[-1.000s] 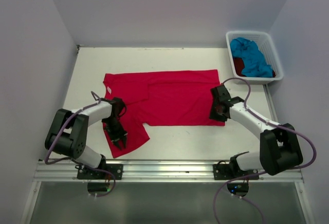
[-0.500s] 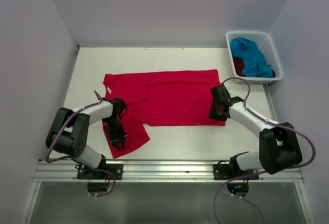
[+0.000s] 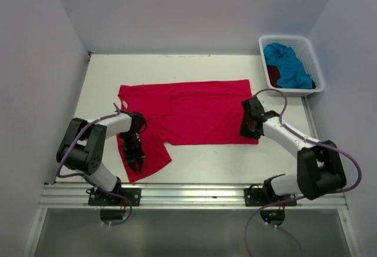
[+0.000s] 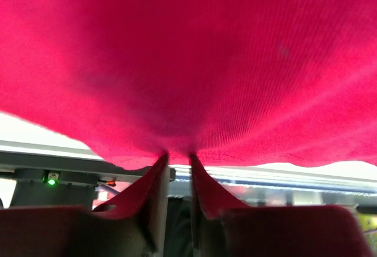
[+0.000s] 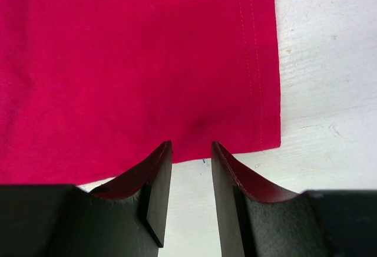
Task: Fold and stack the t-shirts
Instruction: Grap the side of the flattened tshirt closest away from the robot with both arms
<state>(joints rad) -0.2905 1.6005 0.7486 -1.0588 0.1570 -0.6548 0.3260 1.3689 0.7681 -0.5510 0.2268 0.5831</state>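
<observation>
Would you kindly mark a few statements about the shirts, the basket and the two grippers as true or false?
1. The red-pink shirt lies spread out on the table. True.
2. The basket is empty. False: it holds a turquoise shirt and a dark red shirt.
3. The left gripper is pinching the red-pink shirt. True.
4. The right gripper hangs over the basket. False: it is open at the red-pink shirt's near right corner.
</observation>
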